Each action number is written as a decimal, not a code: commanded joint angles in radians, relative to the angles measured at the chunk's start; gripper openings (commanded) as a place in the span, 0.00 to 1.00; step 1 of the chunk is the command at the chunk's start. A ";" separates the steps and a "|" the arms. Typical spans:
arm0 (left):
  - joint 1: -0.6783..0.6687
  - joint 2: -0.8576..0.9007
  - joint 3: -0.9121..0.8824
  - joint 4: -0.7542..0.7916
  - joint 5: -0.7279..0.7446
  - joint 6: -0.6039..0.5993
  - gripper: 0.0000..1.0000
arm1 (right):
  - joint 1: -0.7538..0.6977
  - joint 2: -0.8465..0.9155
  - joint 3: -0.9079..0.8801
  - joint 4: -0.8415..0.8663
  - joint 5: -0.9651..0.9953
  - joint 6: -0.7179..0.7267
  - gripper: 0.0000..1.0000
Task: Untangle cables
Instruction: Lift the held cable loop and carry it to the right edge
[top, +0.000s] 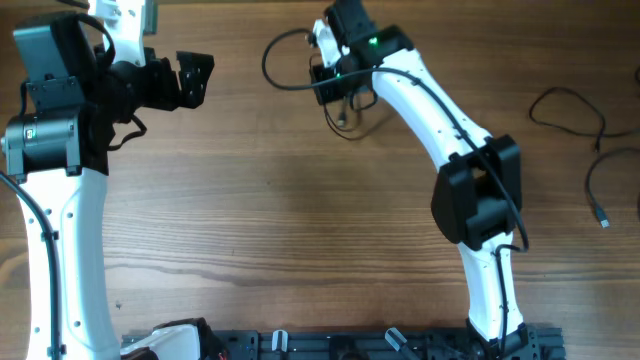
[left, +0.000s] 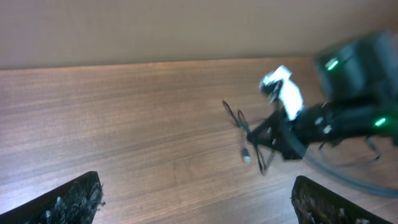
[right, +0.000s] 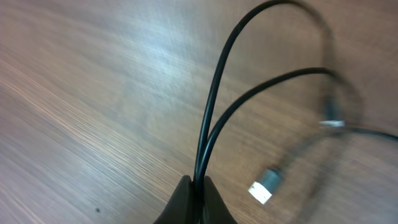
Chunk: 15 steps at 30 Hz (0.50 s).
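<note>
Risk first: right claw (right: 196, 190) pinches two strands of thin black looped cord (right: 214, 106) together. Pulling both at once likely tightens tangle rather than freeing it. Thin cord may slip out; silver-tipped plug end (right: 264, 185) could snag loop.

Right claw closed hard on that cord, at middle of far edge of brown wooden desk (top: 250, 230). Left claw (top: 195, 78) gapes wide, grips nothing, hangs near far left corner. More thin black cords (top: 592, 190) lie loose by right edge, well apart from the held one.
</note>
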<state>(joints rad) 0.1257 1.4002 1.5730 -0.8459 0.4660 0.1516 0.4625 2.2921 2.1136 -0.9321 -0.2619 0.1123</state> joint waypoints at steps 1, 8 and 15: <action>0.000 -0.022 -0.004 -0.009 0.015 0.028 1.00 | -0.016 -0.080 0.090 -0.028 -0.003 -0.008 0.05; 0.000 -0.022 -0.004 -0.008 0.015 0.028 1.00 | -0.018 -0.160 0.198 -0.096 0.178 -0.006 0.04; 0.000 -0.022 -0.004 -0.015 0.015 0.028 1.00 | -0.018 -0.267 0.258 -0.120 0.312 0.003 0.05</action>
<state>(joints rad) 0.1257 1.4002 1.5730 -0.8570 0.4686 0.1600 0.4469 2.1044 2.3318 -1.0508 -0.0582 0.1116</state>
